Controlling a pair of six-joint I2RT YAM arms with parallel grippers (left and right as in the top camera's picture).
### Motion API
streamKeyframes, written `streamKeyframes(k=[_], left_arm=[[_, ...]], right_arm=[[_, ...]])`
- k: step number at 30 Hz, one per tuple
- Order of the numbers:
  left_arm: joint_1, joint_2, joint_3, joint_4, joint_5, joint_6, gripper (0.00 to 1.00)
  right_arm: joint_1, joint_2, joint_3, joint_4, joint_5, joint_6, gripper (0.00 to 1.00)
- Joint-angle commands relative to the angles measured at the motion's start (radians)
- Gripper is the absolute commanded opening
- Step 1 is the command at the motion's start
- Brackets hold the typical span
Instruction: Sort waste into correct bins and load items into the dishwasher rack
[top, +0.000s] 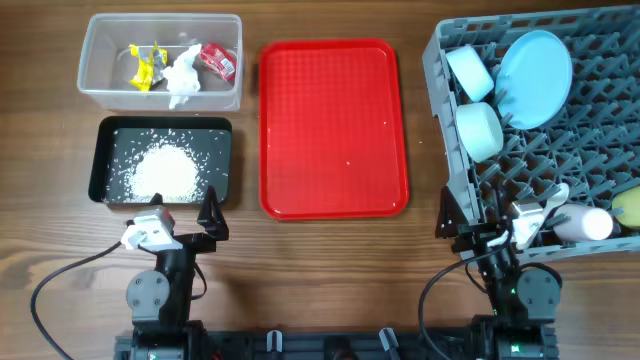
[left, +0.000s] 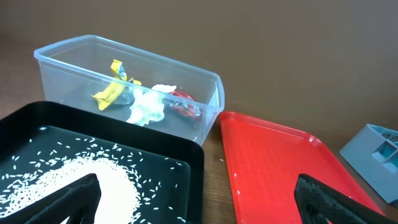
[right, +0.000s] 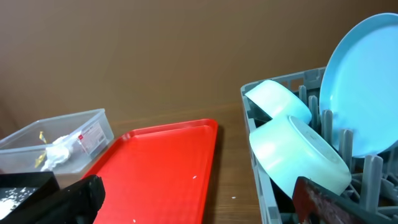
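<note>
Clear tub (top: 160, 18) holds wrappers (top: 143, 66) and napkin (top: 183, 76); black tray (top: 165, 122) holds rice (top: 165, 172); rack (top: 447, 150) holds plate (top: 533, 65) and bowls (top: 478, 130). Red tray (top: 333, 130) lies between. Left gripper (left: 199, 199) and right gripper (right: 189, 205): fingers spread, empty.

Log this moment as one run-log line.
left pincer: open | right pincer: open | clear tub: wrappers, napkin | black tray: rice | rack: plate, two bowls
</note>
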Motion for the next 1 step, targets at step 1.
streamKeyframes(k=[1], left_arm=[[-0.003, -0.012, -0.006, -0.003, 0.011, 0.002, 1.00]], right_arm=[[0.000, -0.007, -0.001, 0.003, -0.013, 0.006, 1.00]])
